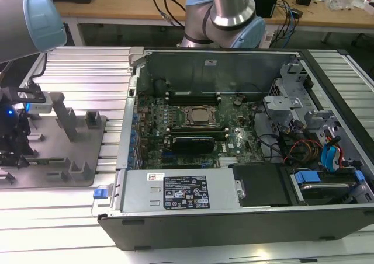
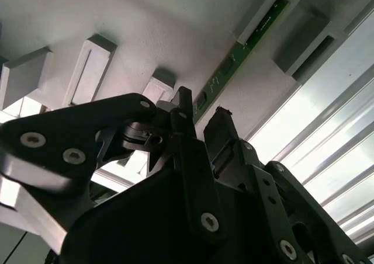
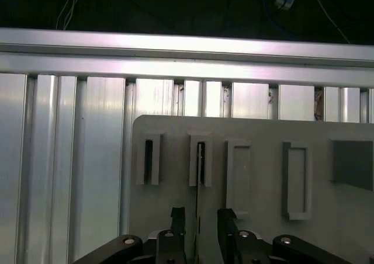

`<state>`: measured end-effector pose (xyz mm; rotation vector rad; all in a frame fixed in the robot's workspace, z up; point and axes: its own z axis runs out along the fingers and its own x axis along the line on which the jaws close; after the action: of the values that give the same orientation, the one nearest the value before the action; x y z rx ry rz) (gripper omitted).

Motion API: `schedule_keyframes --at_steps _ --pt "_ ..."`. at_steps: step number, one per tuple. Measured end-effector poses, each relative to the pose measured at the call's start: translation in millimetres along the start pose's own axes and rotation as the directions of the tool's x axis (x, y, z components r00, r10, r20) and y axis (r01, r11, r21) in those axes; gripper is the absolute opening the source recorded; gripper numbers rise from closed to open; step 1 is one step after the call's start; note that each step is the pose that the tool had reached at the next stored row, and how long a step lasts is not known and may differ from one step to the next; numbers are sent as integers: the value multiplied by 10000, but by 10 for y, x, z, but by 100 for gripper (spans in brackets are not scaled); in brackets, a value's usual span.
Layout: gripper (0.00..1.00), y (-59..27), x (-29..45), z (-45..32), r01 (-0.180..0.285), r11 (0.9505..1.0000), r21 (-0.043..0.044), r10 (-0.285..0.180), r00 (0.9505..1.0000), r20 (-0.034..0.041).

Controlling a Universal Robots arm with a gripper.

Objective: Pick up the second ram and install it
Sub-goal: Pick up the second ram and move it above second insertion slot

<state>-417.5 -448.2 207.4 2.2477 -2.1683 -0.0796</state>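
Gripper: in the exterior view my gripper hangs at that view's far left, low over the grey plate; my arm rises behind the case.
Jaws: apart; one finger stands on each side of the ram, and the first wrist view shows a gap on both sides; I grip nothing.
Ram, first wrist view: the ram is seen edge-on as a thin upright line; its far end sits in a slotted post of the plate; its near end runs in between my fingers.
Ram, second wrist view: here the ram shows its flat side, green with small dark chips; it runs slantwise from a post down to the gripper; I cannot tell here whether a finger touches it.
Plate: grey, with several upright slotted posts in a row; it lies on the ribbed aluminium table.
Exterior view adds: the open case lies on the table to that view's right of the plate, well apart from my gripper; inside it the green board lies flat with the socket near its middle.
Wrist views add: the posts close up, and the ram standing in its post.
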Motion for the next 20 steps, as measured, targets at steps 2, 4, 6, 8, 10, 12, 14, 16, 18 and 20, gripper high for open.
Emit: schedule_keyframes --at_steps 2,4,6,8,10,12,14,16,18,20 --pt "33 0 0 -1 0 10000 0 0 10000 0" --pt "25 0 0 -1 0 10000 0 0 10000 0" --pt "16 0 0 -2 -1 10000 0 1 10000 0" --pt "16 1 1 -4 -1 10000 -2 1 10000 -2" --pt "16 1 17 -3 0 10000 -1 0 10000 -1" --pt "16 1 21 -2 -1 10000 1 1 10000 0" --pt "16 -1 22 2 -1 10000 -1 1 10000 -1" --pt "16 -1 22 2 0 10000 3 0 10000 2" --pt "16 -1 22 -1 0 10000 0 0 10000 0" --pt "16 -1 22 -1 0 10000 0 0 10000 0"
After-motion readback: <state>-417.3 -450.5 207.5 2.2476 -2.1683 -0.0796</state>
